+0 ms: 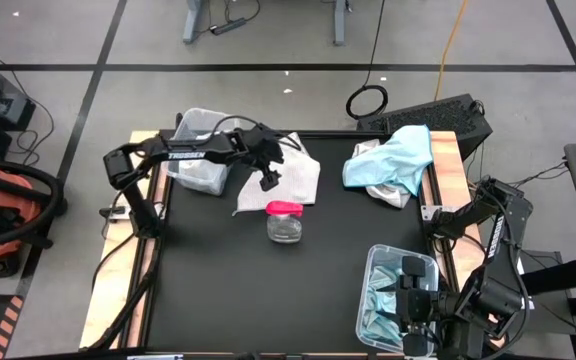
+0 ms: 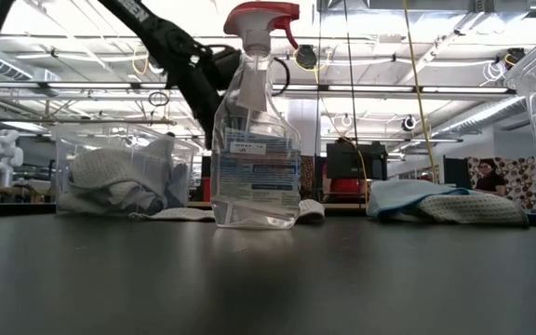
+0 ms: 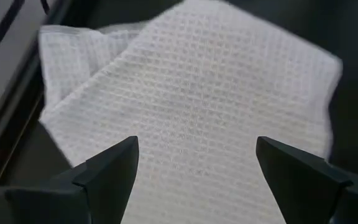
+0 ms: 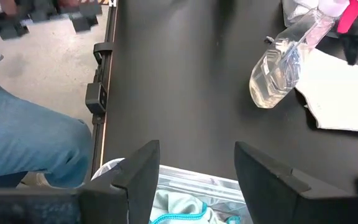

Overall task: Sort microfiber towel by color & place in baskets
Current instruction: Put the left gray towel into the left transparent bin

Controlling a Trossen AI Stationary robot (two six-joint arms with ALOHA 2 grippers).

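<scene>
A pale grey-white microfiber towel (image 1: pixel 296 178) (image 3: pixel 197 93) lies flat on the black table near its far side. My left gripper (image 1: pixel 268 183) (image 3: pixel 197 146) hovers open just over it, one finger on either side of its middle. The far-left basket (image 1: pixel 196 122) (image 2: pixel 124 140) holds more grey-white towels. A heap of light blue and grey-white towels (image 1: pixel 393 160) (image 2: pixel 435 200) lies at the far right edge. My right gripper (image 1: pixel 415 318) (image 4: pixel 197 152) hangs open above the near-right basket (image 1: pixel 373 262) (image 4: pixel 185 177), which holds light blue towels (image 4: pixel 179 208).
A clear spray bottle with a pink-red head (image 1: pixel 285 222) (image 2: pixel 254 140) (image 4: pixel 278 68) stands mid-table, just near of the white towel. A person's leg in blue jeans (image 4: pixel 23 143) is beside the table's near edge. Bare black tabletop spans the near left.
</scene>
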